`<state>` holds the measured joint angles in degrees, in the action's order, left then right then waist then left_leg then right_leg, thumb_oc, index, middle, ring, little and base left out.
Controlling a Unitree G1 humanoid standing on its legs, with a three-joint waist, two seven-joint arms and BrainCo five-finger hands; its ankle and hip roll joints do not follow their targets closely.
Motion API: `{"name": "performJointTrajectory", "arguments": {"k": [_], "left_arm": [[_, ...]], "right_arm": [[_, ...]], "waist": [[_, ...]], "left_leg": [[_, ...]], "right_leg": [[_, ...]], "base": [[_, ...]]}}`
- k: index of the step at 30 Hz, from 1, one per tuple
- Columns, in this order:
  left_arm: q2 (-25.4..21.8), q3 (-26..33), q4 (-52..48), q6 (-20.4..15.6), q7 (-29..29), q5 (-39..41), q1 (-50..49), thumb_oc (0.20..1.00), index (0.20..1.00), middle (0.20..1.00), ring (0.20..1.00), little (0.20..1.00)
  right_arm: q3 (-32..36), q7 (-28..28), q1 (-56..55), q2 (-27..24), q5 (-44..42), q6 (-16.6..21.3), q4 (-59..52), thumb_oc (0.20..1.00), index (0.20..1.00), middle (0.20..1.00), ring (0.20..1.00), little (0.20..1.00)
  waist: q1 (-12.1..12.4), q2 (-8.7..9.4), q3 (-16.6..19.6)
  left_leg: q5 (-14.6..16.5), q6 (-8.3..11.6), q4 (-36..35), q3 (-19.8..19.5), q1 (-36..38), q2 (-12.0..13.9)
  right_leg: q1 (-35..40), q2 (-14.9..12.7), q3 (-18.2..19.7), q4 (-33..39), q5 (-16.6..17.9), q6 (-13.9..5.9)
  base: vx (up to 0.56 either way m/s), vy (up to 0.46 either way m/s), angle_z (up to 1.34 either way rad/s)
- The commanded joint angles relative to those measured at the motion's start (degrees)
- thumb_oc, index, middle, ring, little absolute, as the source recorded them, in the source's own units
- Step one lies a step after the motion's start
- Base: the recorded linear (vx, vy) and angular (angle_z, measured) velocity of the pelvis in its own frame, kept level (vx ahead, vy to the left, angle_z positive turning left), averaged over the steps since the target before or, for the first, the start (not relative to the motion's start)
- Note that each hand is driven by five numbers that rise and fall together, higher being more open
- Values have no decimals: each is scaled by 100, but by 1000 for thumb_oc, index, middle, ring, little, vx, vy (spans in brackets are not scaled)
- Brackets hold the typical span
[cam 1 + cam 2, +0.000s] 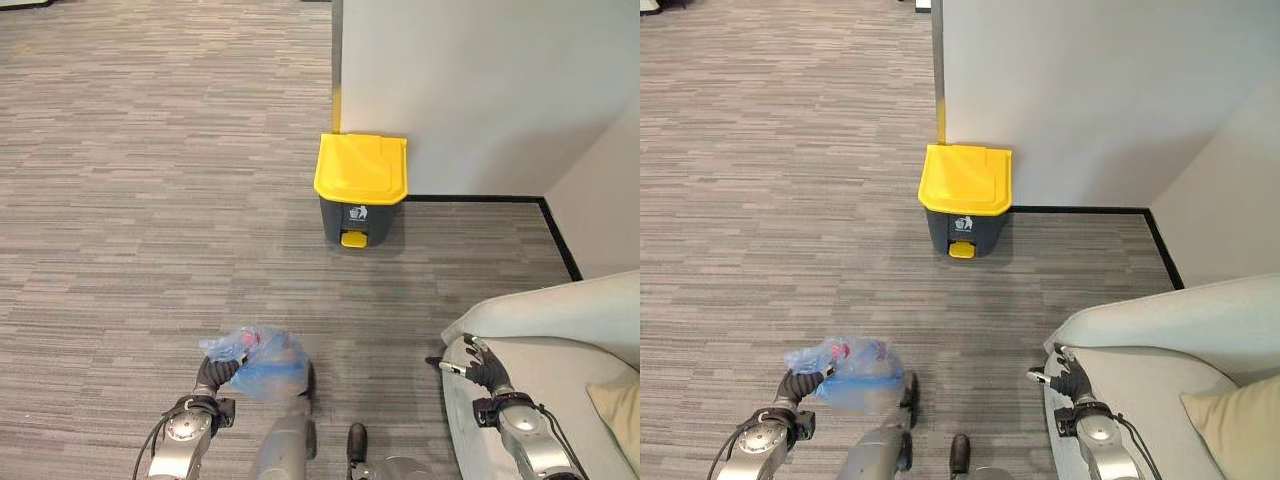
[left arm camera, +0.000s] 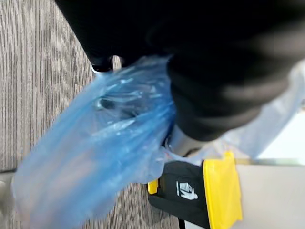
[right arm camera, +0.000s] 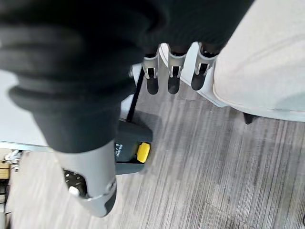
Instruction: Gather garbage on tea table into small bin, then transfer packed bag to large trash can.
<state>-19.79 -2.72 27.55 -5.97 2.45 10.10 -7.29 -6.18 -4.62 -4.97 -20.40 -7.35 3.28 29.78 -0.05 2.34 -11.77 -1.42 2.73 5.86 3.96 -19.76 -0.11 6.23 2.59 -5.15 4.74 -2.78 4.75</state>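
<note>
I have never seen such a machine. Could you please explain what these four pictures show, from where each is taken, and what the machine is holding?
This is a humanoid robot with two arms. The two wide pictures come from cameras on its head, looking down at the carpet floor. The other two come from cameras on its wrists, very close to each hand. The left hand is closed around a blue plastic bag with rubbish inside. The right hand holds nothing, with relaxed fingers, beside a pale sofa. Ahead, by the white wall, stands a grey trash can with a closed yellow lid and a yellow pedal.
</note>
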Motion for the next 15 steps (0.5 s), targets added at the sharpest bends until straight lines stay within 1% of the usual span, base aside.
{"name": "performJointTrajectory", "arguments": {"k": [1, 2, 3, 4, 6, 7, 8, 9, 10, 11, 13, 14, 15], "left_arm": [[-353, -7, -398, -249, 28, -50, -83, 200, 200, 200, 200, 200], [-356, -7, -397, -249, 28, -50, -84, 200, 200, 200, 200, 200], [-389, -3, -394, -241, 37, -95, -75, 200, 200, 200, 200, 200], [-439, 31, -405, -217, 77, -47, -33, 200, 200, 200, 200, 200], [-478, 76, -435, -204, 116, 8, -27, 200, 200, 200, 200, 200], [-491, 106, -439, -209, 139, 17, -26, 200, 200, 200, 200, 200], [-491, 118, -462, -201, 148, 21, -44, 200, 200, 200, 200, 200], [-477, 120, -458, -199, 163, 37, -49, 200, 200, 200, 200, 200], [-461, 115, -455, -202, 177, 58, -44, 200, 200, 200, 200, 200], [-446, 111, -449, -193, 182, 73, -58, 200, 200, 200, 200, 200], [-440, 96, -452, -204, 165, 111, -71, 200, 200, 200, 200, 200], [-435, 66, -410, -206, 136, 136, -54, 200, 200, 200, 200, 200], [-424, 64, -376, -208, 141, 151, -33, 200, 200, 200, 200, 200]], "right_arm": [[30, -17, 97, 16, 56, 195, -321, 1000, 1000, 1000, 1000, 1000], [30, -17, 95, 20, 57, 194, -323, 1000, 1000, 1000, 1000, 1000], [20, 2, 109, 57, 51, 197, -335, 1000, 1000, 1000, 1000, 1000], [-50, 52, 181, 169, 55, 187, -360, 1000, 1000, 1000, 1000, 1000], [-115, 70, 255, 194, 62, 190, -377, 1000, 1000, 1000, 1000, 1000], [-121, 76, 260, 216, 61, 188, -400, 1000, 1000, 1000, 1000, 1000], [-130, 89, 259, 225, 70, 184, -426, 1000, 1000, 1000, 1000, 1000], [-146, 93, 272, 233, 80, 180, -433, 1000, 1000, 1000, 1000, 1000], [-173, 104, 307, 235, 82, 167, -441, 1000, 1000, 1000, 1000, 1000], [-182, 109, 318, 229, 83, 153, -461, 1000, 1000, 1000, 1000, 1000], [-205, 118, 349, 187, 67, 155, -472, 1000, 1000, 1000, 1000, 1000], [-220, 138, 358, 141, 51, 148, -489, 1000, 1000, 1000, 1000, 1000], [-232, 146, 342, 129, 53, 144, -476, 1000, 1000, 1000, 1000, 1000]], "waist": [[59, 281, 187], [70, 288, 185], [54, 319, 219], [83, 405, 247], [98, 429, 176], [103, 413, 189], [92, 403, 181], [85, 379, 158], [51, 345, 127], [21, 308, 106], [-48, 259, 54], [-130, 247, 25], [-176, 246, -9]], "left_leg": [[206, -136, 149, 25, 663, -125], [214, -138, 154, 37, 667, -127], [293, -180, 195, 79, 713, -130], [595, -357, 376, 191, 845, -171], [816, -500, 469, 207, 999, -222], [868, -545, 476, 208, 1043, -230], [936, -590, 465, 203, 1144, -246], [991, -624, 451, 200, 1243, -251], [1054, -647, 410, 184, 1385, -270], [1105, -652, 369, 162, 1503, -279], [1209, -651, 302, 132, 1739, -306], [1301, -623, 187, 63, 2000, -374], [1348, -593, 161, -5, 2128, -407]], "right_leg": [[-261, -564, 183, -819, -571, -885], [-263, -570, 194, -829, -579, -888], [-258, -614, 233, -922, -583, -925], [-407, -732, 385, -1470, -519, -1077], [-673, -799, 488, -2131, -322, -1187], [-801, -794, 498, -2344, -222, -1232], [-951, -804, 459, -2558, -78, -1260], [-1152, -797, 430, -2768, -14, -1254], [-1358, -777, 364, -2811, 32, -1227], [-1515, -768, 262, -2738, -8, -1195], [-1763, -726, 90, -2468, -58, -1160], [-2056, -700, -54, -2020, 40, -1155], [-2151, -696, -101, -1754, 121, -1167]], "base": [[225, 112, -32], [332, 176, -37], [363, 219, -28], [418, 256, -43], [290, 179, -45], [221, 118, -23], [216, 102, -9], [252, 113, -10], [249, 95, -17], [261, 74, -27], [320, 35, -18], [395, -3, -13], [428, -40, -17]]}}
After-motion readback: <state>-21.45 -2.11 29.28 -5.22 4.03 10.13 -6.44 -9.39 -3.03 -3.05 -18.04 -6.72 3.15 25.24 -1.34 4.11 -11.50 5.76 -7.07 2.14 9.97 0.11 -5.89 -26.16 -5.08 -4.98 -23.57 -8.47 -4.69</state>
